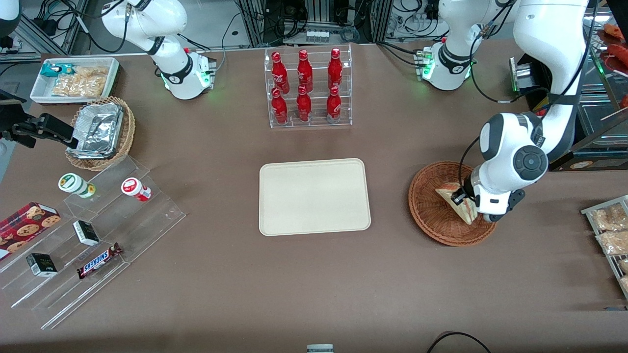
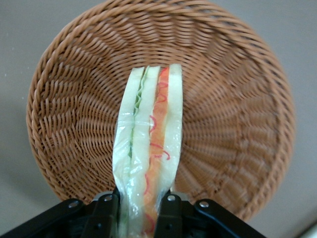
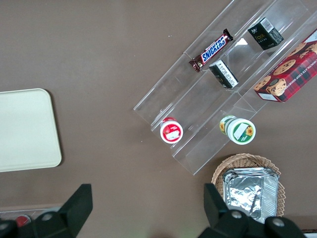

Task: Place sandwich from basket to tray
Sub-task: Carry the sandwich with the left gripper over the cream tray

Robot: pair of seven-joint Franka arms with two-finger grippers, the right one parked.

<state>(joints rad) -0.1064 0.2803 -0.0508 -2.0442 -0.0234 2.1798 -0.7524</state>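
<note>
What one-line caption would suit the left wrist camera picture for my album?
Black two-finger gripper shut on a plastic-wrapped triangular sandwich, held above a round reddish-brown woven wicker basket.

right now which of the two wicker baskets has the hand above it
The reddish-brown basket at the working arm's end: the hand is above it, shut on the sandwich. The tan basket holds only a foil container.
</note>
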